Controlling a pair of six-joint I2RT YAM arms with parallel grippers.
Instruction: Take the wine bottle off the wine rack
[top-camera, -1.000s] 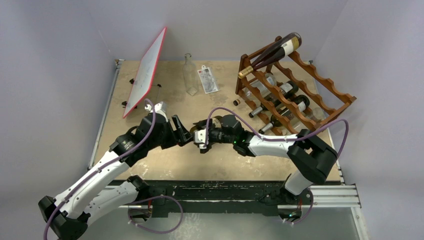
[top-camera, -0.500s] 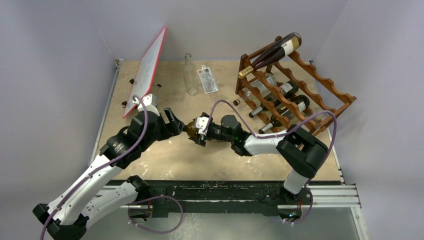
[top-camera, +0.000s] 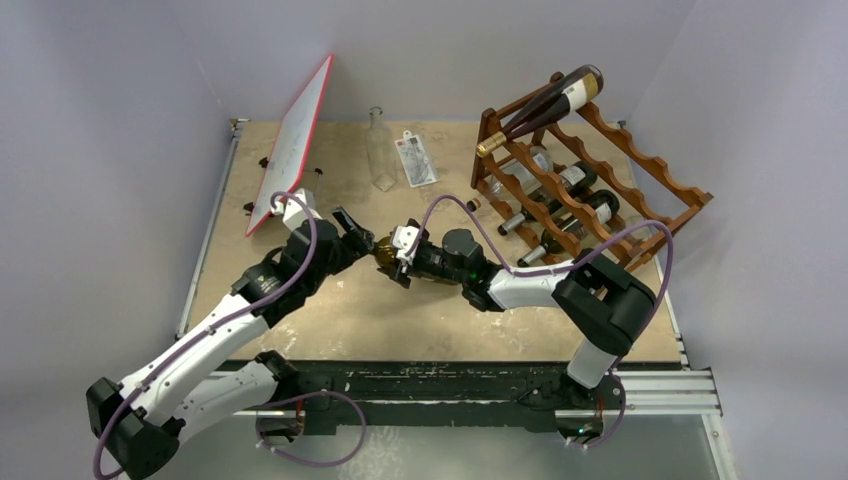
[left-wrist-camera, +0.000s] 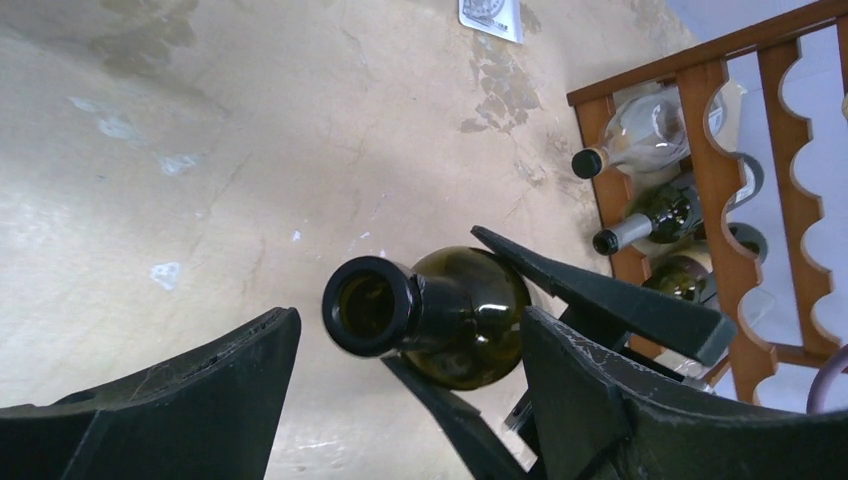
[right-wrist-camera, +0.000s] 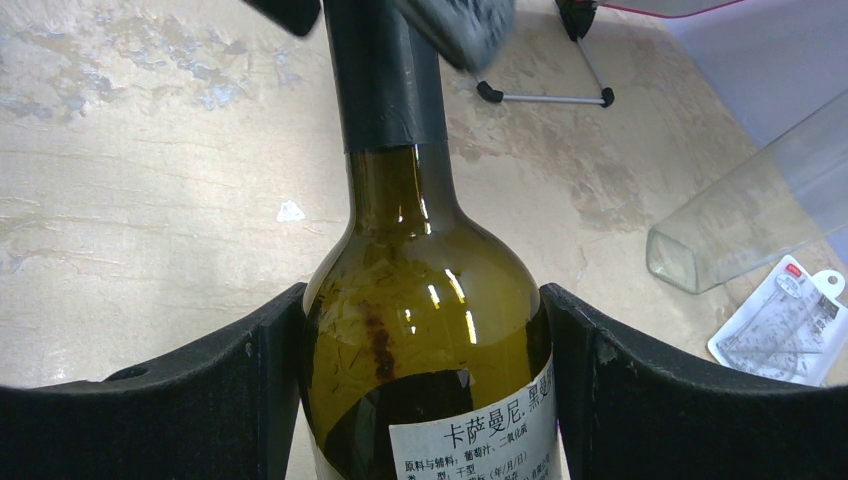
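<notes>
Bottle in play: olive-green glass wine bottle with a white label and an open mouth (right-wrist-camera: 425, 400); it's out over the middle of the beige wooden tabletop (top-camera: 330, 320), lying roughly level between the two arms; looks lifted off the surface, though I can't swear to it.
Rack: dark reddish-brown wooden wine rack with wavy rails (top-camera: 652, 164) sits at the back right, well apart from the bottle; several other bottles (top-camera: 560, 180) lie in its lower tiers; one dark bottle with a pale label (top-camera: 545, 105) rests tilted across the top.
Right gripper (right-wrist-camera: 422, 300): clamped on the green bottle's wide shoulder, one black pad pressed against each side just above the label; it seems to be carrying the whole weight.
Left gripper (left-wrist-camera: 410, 320): jaws standing wide, straddling the neck end; the mouth sits between the fingers with daylight on both sides, so it's gripping nothing.
Done so far: honestly the main bit looks sorted; the bottle is out of its cradle and nowhere near the rails.
What's left: my guess is only the finish, either a handover to the left arm or setting it down on bare table; nothing in view says which.
Risk: round glass held by one pair of pads; if the left closes off-centre on the neck it could twist the bottle in the right's grip.
</notes>
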